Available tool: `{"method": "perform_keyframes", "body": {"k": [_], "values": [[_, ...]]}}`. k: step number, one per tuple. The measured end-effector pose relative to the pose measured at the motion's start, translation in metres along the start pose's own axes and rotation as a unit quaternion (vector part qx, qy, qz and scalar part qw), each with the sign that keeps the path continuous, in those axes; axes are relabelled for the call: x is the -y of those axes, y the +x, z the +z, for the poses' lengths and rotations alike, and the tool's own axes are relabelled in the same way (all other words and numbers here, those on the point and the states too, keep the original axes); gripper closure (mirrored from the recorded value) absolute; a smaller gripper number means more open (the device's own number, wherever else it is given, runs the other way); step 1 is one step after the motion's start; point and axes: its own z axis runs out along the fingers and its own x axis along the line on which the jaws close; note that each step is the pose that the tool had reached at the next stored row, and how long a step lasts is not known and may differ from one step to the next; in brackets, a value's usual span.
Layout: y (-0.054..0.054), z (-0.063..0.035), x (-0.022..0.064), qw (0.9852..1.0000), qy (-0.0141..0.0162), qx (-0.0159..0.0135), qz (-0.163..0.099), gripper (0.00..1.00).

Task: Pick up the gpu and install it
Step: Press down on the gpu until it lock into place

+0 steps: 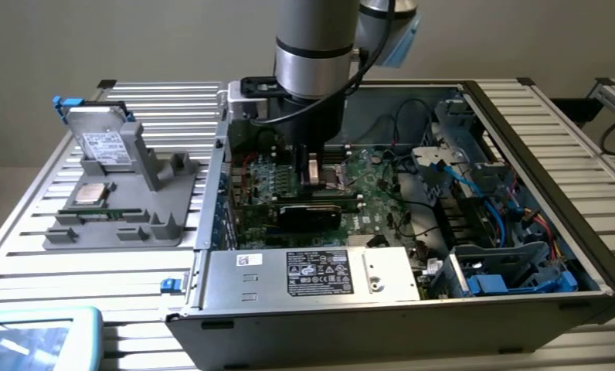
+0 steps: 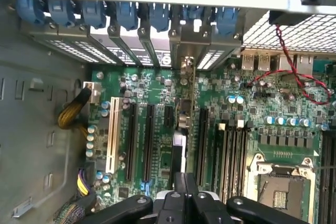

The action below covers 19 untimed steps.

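Open case [image 1: 535, 131] on slatted table [image 1: 39, 255]. Arm reaches down into it.

Gripper [image 1: 313, 182] is low inside the case, over the motherboard [image 1: 375, 209]. In the wrist view the gripper [image 2: 184, 184] has its fingers [image 2: 190, 190] pressed together with no gap. They sit above the gpu's upper edge. They aren't pinching it.

Gpu [image 1: 307, 216] is inside the case, standing on edge on the motherboard directly under the gripper, black face showing. The wrist view has the gpu [image 2: 179, 148] edge-on, a thin line among the long black slots [image 2: 148, 140]. Its silver bracket [image 2: 185, 69] meets the case's rear wall, in the row of blue clips [image 2: 126, 14].

Empty CPU socket [image 2: 281, 190] is beside the memory slots, further along the board from the gpu. A red wire pair [image 2: 294, 77] crosses the board near the rear ports.

Power supply [image 1: 380, 274] is at the case's near edge. It carries a black label [image 1: 320, 272] with white print and a small white sticker [image 1: 249, 260]. Neither is legible.

Outside the case, on the exterior view's left: a gray stand [image 1: 132, 224] holds an upright hard drive [image 1: 103, 143] with a white label, text unreadable, and a square chip [image 1: 89, 193] lies flat.
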Motion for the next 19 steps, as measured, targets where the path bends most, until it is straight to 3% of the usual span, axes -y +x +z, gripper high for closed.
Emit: {"method": "perform_keyframes", "body": {"k": [6,19], "values": [[0.0003,-0.0127,-0.0003,1.0,-0.0001,-0.0001,0.0,0.89],[0.0003,-0.013,-0.0003,1.0,-0.0001,-0.0001,0.0,0.89]]}}
